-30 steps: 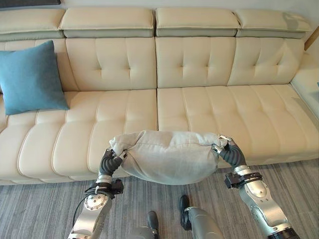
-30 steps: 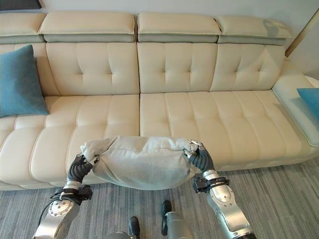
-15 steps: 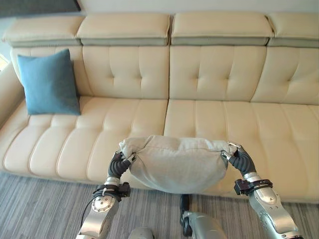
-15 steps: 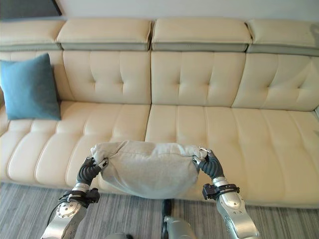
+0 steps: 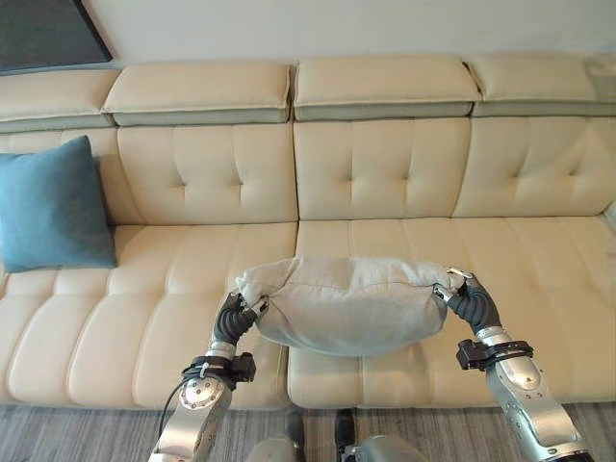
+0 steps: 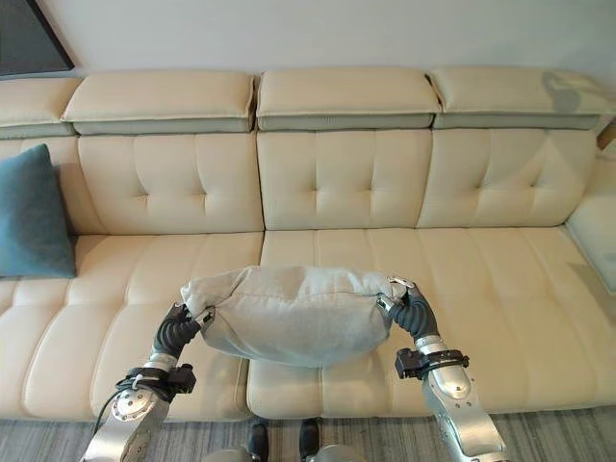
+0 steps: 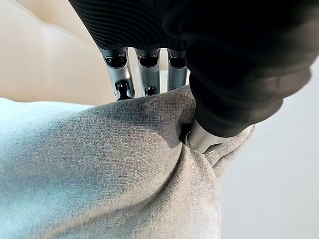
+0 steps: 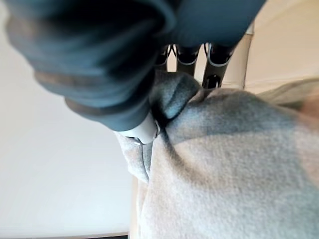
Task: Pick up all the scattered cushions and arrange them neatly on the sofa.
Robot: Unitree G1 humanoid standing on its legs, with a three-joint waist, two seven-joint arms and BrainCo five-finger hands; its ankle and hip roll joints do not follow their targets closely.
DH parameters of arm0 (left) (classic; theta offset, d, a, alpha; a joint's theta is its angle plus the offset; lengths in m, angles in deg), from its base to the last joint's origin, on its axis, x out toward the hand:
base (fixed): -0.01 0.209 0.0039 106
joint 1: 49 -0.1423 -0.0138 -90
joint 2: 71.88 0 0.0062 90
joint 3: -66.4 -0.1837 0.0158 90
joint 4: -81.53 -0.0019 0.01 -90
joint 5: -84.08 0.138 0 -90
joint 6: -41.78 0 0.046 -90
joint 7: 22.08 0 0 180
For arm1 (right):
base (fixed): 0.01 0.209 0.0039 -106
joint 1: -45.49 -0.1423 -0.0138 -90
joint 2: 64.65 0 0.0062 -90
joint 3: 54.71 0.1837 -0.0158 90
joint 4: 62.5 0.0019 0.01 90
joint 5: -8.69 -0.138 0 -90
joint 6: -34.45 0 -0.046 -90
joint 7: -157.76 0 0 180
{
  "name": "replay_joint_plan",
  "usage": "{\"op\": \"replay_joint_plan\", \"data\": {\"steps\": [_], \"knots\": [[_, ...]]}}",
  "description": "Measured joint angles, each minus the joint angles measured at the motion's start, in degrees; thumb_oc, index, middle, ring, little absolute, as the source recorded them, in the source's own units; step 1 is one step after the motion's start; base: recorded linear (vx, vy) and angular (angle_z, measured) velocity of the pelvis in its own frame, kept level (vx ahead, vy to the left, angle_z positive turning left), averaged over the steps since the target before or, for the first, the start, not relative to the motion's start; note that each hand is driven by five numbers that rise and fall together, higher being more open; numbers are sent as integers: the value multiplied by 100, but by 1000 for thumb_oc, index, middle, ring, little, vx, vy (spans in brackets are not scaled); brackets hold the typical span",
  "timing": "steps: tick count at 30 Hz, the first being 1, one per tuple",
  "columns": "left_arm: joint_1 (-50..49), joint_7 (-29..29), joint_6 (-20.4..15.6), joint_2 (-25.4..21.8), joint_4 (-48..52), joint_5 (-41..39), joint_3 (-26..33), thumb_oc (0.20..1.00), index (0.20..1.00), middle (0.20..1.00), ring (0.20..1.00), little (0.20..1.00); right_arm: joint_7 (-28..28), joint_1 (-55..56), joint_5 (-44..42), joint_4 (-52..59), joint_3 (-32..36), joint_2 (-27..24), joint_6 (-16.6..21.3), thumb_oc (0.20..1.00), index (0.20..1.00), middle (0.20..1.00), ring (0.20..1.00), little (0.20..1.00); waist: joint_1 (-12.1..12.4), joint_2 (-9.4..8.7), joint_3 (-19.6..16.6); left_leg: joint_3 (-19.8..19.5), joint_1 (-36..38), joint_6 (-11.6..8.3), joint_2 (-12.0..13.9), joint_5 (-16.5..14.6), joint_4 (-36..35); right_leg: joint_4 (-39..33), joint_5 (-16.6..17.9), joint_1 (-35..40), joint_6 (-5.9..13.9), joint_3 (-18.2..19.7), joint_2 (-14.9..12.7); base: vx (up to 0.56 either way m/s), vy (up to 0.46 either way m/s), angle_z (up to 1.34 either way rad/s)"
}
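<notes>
Left eye view: grey cushion held above sofa seat — left hand at 9 o'clock, right hand at 3, both apparently pinching corners. Blue cushion — 9 o'clock, against backrest.

Grey cushions: one, the grey cushion
Blue cushions: one, the blue cushion
Sofas: one, the cream sofa
Sofa headrests in the left eye view: four
Tufted back panels in the left eye view: four
Robot hands: two, the left hand and the right hand
</notes>
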Motion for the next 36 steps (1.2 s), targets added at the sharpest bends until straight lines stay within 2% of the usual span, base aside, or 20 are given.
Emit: {"op": "replay_joint_plan", "data": {"steps": [2,5,6,8,12,16,19,23,24,25,26,29,30,36], "knots": [[7,-78,0,-77,0,125,1,200,200,200,200,200,61,-148,42,2,-90,13,0,200,200,200,200,200,36,-36,-31,42,85,106,-97,139,-239,-3,2,-5,80,58,-78,100,47,-2],[64,-218,0,-147,0,177,9,200,200,200,200,200,121,-370,78,0,-175,31,0,200,200,200,200,200,82,-14,-48,48,181,145,-175,198,-426,-14,8,-2,152,98,-149,77,35,-1],[175,-333,0,-209,-2,190,10,200,200,200,200,200,192,-557,109,-4,-237,27,-1,200,200,200,200,200,182,0,-58,54,233,143,-213,215,-538,-33,22,-6,187,143,-173,30,15,-3],[314,-501,-4,-250,-2,192,59,200,200,200,200,200,284,-868,112,-5,-381,35,4,200,200,200,200,200,225,-1,-69,57,272,218,-255,332,-627,-36,41,-6,203,142,-214,-36,2,2],[940,-810,-24,-427,-284,219,79,200,200,200,200,200,579,-1693,113,-439,-588,125,39,200,200,200,200,200,328,-8,-78,43,38,228,-288,388,-619,-30,134,-230,239,148,-244,-97,-6,3],[1939,-1127,-73,-483,-1051,217,-104,200,200,200,200,200,920,-2568,117,-1265,-675,331,77,200,200,200,200,200,365,-4,-86,2,-424,225,-295,503,-572,-11,231,-672,258,137,-253,-150,-14,6],[2926,-1413,-126,-546,-1876,214,-466,200,200,200,200,200,1275,-3432,104,-2330,-834,422,108,200,200,200,200,200,394,13,-74,-18,-858,184,-286,589,-498,-8,339,-1065,228,119,-252,-104,-12,4],[4252,-1792,-370,-735,-3135,215,-1161,200,200,200,200,200,1625,-4587,49,-3888,-1121,414,281,200,200,200,200,200,432,101,4,-47,-1411,128,-254,695,-367,45,415,-1567,194,20,-244,-114,-47,4],[4607,-1863,-386,-764,-3393,213,-1251,231,231,231,231,231,1683,-4964,-25,-4209,-1181,409,291,200,200,200,200,200,430,135,37,-61,-1551,125,-242,701,-328,96,415,-1708,196,0,-239,-49,-42,8],[4888,-1961,-387,-773,-3424,210,-1237,1000,1000,1000,1000,1000,1743,-5301,-32,-4295,-1194,389,292,533,533,533,533,533,436,164,127,-64,-1646,92,-239,737,-339,100,436,-1808,189,-7,-238,-48,-31,5],[5145,-2061,-458,-786,-3610,192,-1284,1000,1000,1000,1000,1000,1795,-5622,-61,-4446,-1269,340,313,1000,1000,1000,1000,1000,449,217,242,-76,-1662,79,-234,790,-369,106,457,-1841,193,-14,-234,-58,-43,4],[5706,-2166,-465,-1001,-3958,156,-1361,1000,1000,1000,1000,1000,1871,-6344,-131,-4744,-1406,112,299,1000,1000,1000,1000,1000,462,269,315,-85,-1928,-14,-220,878,-436,110,497,-2137,195,-36,-231,-25,-33,1],[5870,-2185,-467,-1129,-3958,149,-1355,1000,1000,1000,1000,1000,1872,-6561,-132,-4744,-1500,-54,297,1000,1000,1000,1000,1000,463,269,437,-82,-1954,7,-210,923,-464,102,574,-2170,122,-39,-218,36,-55,2],[6026,-2102,-512,-1576,-3852,112,-1295,1000,1000,1000,1000,1000,1909,-6922,-141,-4728,-1494,-733,293,1000,1000,1000,1000,1000,482,260,556,-112,-1947,9,-203,946,-567,-11,585,-2145,110,-68,-202,45,-21,3]]}}
